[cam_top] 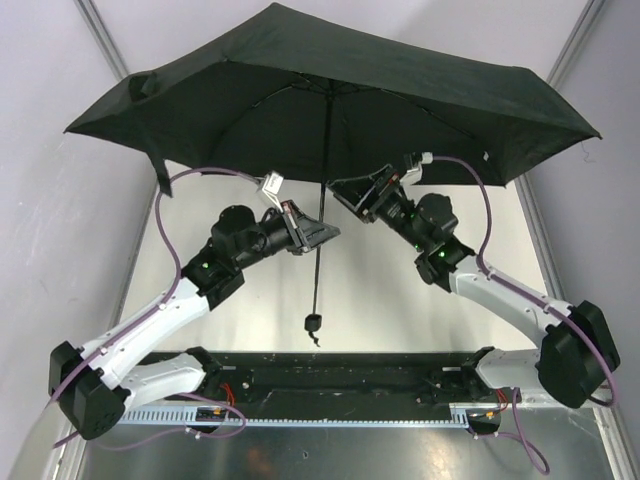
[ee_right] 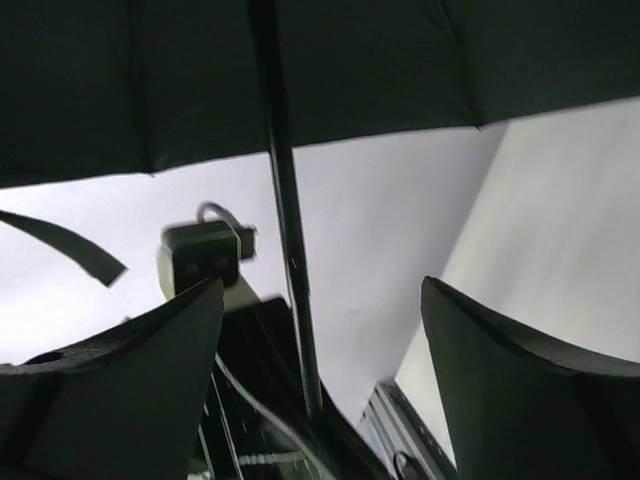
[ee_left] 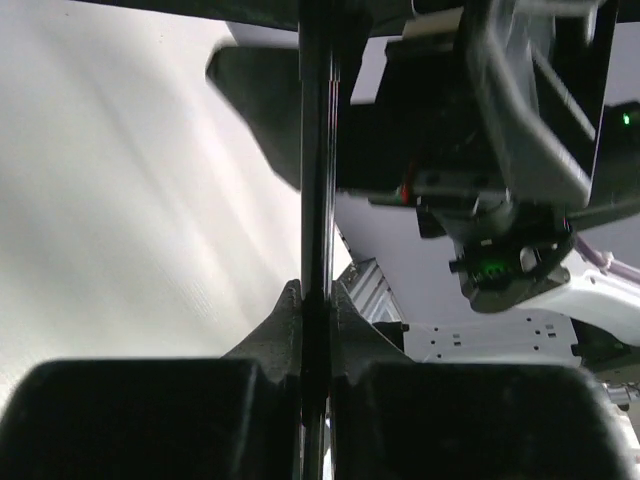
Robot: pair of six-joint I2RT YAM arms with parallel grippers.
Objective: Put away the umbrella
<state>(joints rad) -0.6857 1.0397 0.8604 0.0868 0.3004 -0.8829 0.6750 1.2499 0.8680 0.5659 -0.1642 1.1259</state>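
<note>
We see a left arm [cam_top: 150, 322] and a right arm [cam_top: 503, 295] alike: white shells between bulky black joints, and purple cable [cam_top: 164, 222] looped alongside, though small green lights show only on the right one. The right gripper [ee_right: 322, 300] has black, wedge-shaped fingers [ee_right: 130, 350].

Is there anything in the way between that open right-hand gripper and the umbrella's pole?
Nothing visible does. The umbrella's pole shows in the gap of the open right gripper, touching neither side, with only air around it. The left gripper is clamped on the same pole lower down, nearer the handle.

Pale table [cam_top: 375, 300] between lilac walls [cam_top: 40, 60], grey corner posts [cam_top: 101, 30] behind
</note>
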